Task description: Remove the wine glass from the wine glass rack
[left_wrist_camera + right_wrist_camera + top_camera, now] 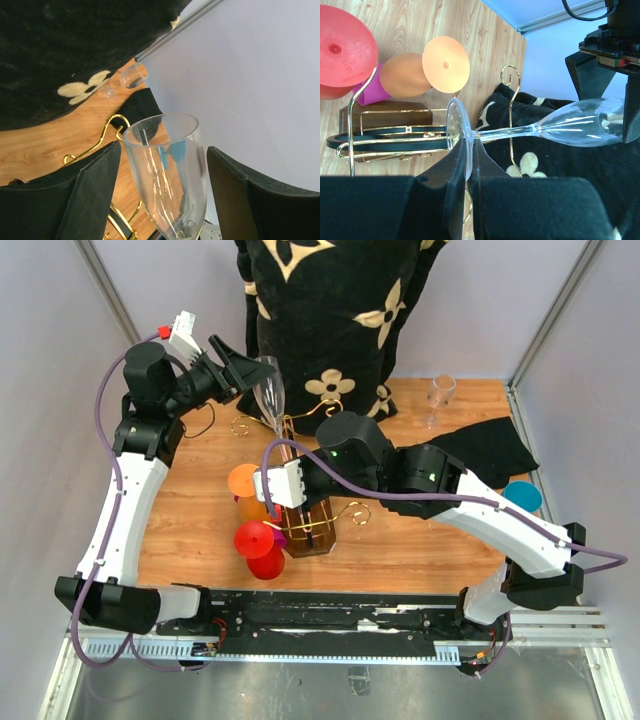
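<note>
Top external view: the wine glass (pixel 268 390) is recorded over the far end of the wine glass rack (pixel 318 532), at the middle-left of the wooden bench (pixel 430 535). Its long axis is seen running from the foot, nearer the arm bases, away to the bowl, leaning slightly left. The open mouth is pointed at the left gripper (pixel 248 368).

In the right wrist view, the right gripper (pixel 469 150) is seen with its fingers (pixel 450 175) pressed together on the rim of the glass's foot. The foot is placed just beside the rack's gold rails; contact cannot be told.

In the left wrist view, the left fingers (pixel 95 195) are spread on either side of the bowl, with a gap visible on one side.

Cream flower motifs are noted on the black cloth (pixel 330 300). Faint marks on a red plastic foot (pixel 340 50) cannot be read.
</note>
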You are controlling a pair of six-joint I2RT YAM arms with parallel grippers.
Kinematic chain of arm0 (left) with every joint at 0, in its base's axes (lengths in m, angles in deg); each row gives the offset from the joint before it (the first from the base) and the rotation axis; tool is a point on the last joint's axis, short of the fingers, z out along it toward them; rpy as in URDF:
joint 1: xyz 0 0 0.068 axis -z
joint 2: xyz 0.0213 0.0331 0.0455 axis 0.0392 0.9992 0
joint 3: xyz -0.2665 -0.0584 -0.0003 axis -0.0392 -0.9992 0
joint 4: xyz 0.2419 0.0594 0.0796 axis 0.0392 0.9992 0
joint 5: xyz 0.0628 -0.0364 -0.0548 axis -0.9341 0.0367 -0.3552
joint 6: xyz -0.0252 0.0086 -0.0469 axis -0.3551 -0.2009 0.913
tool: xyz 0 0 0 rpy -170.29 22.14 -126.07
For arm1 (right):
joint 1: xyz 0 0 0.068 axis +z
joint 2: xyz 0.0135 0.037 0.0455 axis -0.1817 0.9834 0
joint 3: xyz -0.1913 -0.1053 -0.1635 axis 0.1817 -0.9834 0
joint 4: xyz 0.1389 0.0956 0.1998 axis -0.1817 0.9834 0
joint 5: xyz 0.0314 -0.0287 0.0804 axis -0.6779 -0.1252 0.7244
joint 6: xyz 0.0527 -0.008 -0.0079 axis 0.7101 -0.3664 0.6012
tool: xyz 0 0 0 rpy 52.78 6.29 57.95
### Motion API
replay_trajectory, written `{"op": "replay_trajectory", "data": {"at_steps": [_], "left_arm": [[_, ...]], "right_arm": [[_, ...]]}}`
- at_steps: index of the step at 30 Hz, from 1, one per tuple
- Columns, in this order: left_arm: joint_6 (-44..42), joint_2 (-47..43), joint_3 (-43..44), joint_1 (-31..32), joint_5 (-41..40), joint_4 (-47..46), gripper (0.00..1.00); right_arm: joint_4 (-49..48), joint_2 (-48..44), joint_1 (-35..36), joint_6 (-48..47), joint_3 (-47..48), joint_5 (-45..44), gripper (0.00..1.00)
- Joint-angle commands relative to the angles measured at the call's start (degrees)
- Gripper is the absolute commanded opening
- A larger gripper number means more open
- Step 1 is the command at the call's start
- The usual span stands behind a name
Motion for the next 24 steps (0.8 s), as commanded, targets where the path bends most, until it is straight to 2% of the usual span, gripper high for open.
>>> {"op": "replay_trajectory", "data": {"at_steps": [1, 8, 17, 24], "left_arm": [[0.8, -0.1, -0.6, 0.3, 4.1, -3.1, 0.75], [-0.3, 1.2, 0.1, 0.4, 6.3, -1.3, 0.81], [-4.2, 3.2, 2.4, 0.6, 9.1, 4.6, 0.67], [-4.4, 3.1, 2.8, 0.6, 7.8, 4.8, 0.66]], "right_arm": [[-2.9, -0.7, 1.3, -1.1, -0.4, 0.0, 0.01], [-3.1, -1.3, 1.3, -1.1, -1.0, 0.5, 0.01], [-2.3, -0.7, 1.3, -1.3, -1.2, 0.3, 0.01], [-2.1, -1.1, 1.3, -1.5, -2.0, -1.0, 0.01]]}}
